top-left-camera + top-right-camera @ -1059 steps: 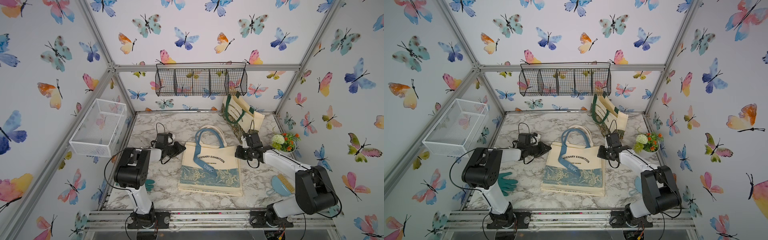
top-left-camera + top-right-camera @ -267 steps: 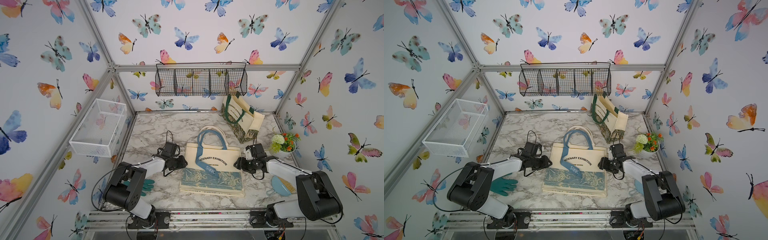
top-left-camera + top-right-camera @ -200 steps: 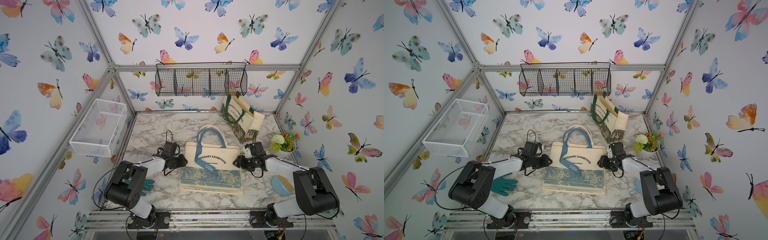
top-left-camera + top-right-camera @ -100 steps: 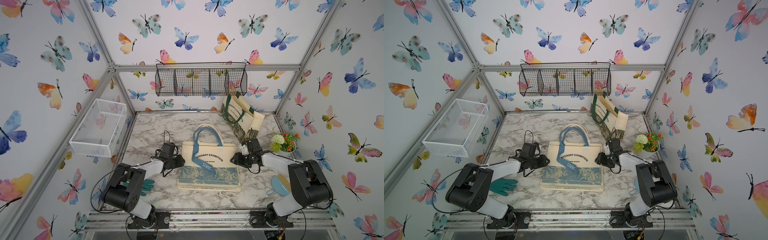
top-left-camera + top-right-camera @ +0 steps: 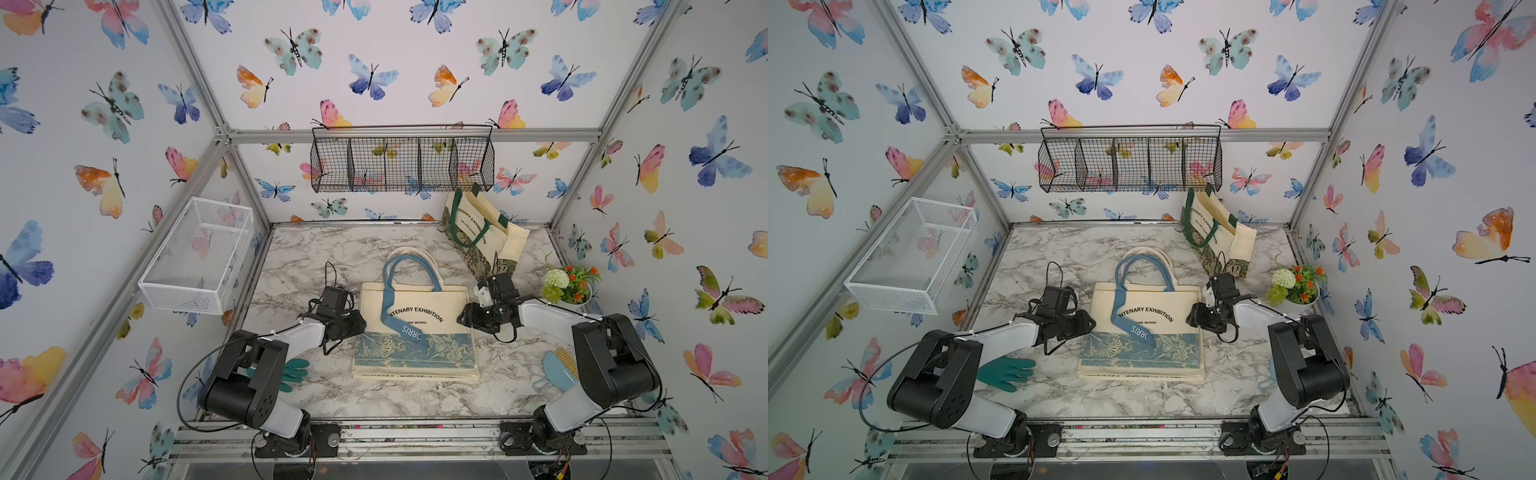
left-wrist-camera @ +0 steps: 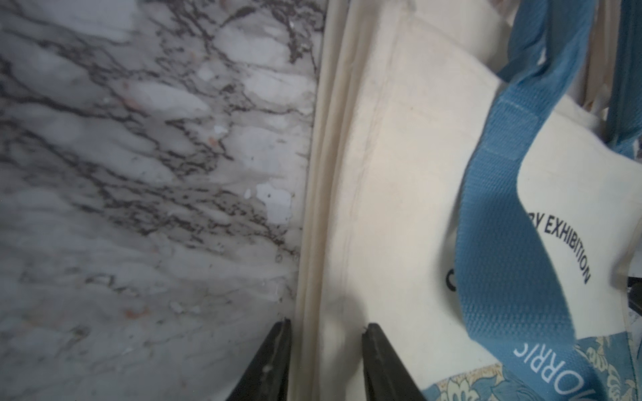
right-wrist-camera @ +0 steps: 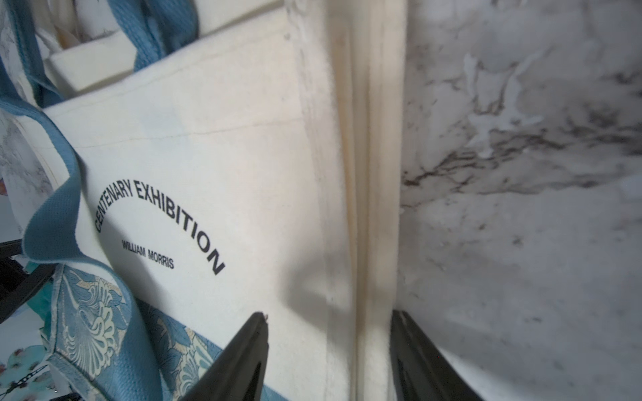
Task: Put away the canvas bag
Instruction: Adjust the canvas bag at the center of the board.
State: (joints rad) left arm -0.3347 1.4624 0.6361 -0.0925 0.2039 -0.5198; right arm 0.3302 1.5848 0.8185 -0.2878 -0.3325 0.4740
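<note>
The cream canvas bag (image 5: 415, 316) (image 5: 1146, 316), with blue handles and a blue floral band, lies flat in the middle of the marble table in both top views. My left gripper (image 5: 360, 323) (image 5: 1090, 324) is at its left side. In the left wrist view the left gripper (image 6: 324, 328) straddles the folded side seam, part open. My right gripper (image 5: 462, 319) (image 5: 1191, 315) is at the bag's right side. In the right wrist view the right gripper (image 7: 328, 314) straddles the right seam, one finger over the bag's face (image 7: 208, 145) and one on the marble side.
A second tote (image 5: 482, 232) with green handles stands at the back right. A black wire basket (image 5: 401, 164) hangs on the back wall, a white wire basket (image 5: 199, 257) on the left wall. Flower pot (image 5: 569, 284), blue brush (image 5: 557, 370) and green glove (image 5: 293, 372) lie near the arms.
Both grippers are nearer the front of the table than several seconds ago. The bag now lies squarer than several seconds ago.
</note>
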